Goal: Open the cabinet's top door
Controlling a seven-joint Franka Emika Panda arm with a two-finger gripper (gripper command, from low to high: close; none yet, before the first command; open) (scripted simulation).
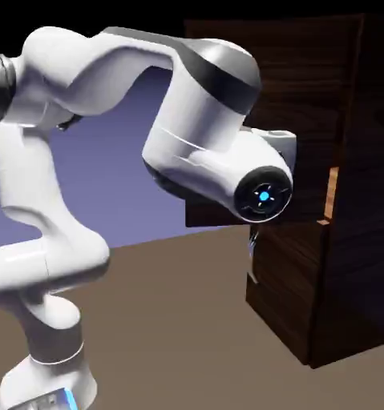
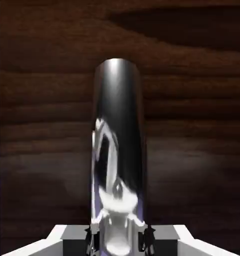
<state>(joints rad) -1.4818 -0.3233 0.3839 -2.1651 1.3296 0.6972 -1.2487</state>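
The gripper was clamped tight on the silver handle of the top door. The cabinet stood at the exterior view's right; the door seemed slightly ajar.

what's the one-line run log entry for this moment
phase: pulling | end effector: shut on silver bar handle | top door: ajar, tan edge showing | cabinet: upright

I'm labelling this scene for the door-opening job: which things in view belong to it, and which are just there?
Job:
- cabinet
- top door
- silver handle
- end effector, shut on the handle

Just there:
- table
- blue-violet backdrop
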